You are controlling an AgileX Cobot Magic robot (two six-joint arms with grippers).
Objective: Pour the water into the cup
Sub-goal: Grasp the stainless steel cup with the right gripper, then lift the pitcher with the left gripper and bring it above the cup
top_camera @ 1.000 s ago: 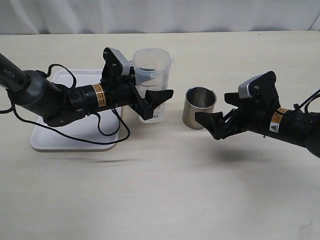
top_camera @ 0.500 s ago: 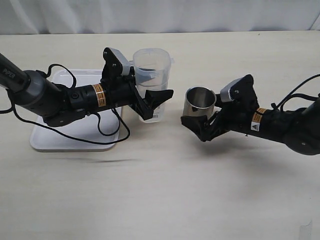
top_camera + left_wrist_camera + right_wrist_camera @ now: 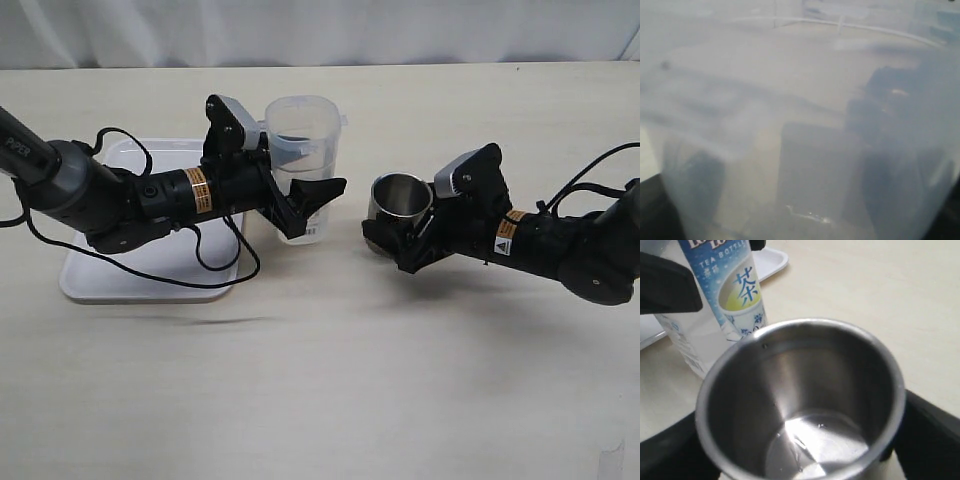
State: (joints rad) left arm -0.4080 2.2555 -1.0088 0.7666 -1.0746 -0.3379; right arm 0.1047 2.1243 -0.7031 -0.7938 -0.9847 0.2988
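At the middle of the bench (image 3: pixel 320 400), cup (image 3: pixel 400 198) stands upright between the jaws of the right end effector (image 3: pixel 398 232), contact unclear, seemingly to steady it for pouring; left end effector (image 3: pixel 305 202) pinches container (image 3: pixel 300 125), upright beside tray (image 3: pixel 90 282), apparently poised to tip.

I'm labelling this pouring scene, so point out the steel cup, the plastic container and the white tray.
steel cup (image 3: pixel 805 375), right wrist view, inside wall.
plastic container (image 3: pixel 310 160), exterior view, front wall.
white tray (image 3: pixel 100 272), exterior view, bare floor.
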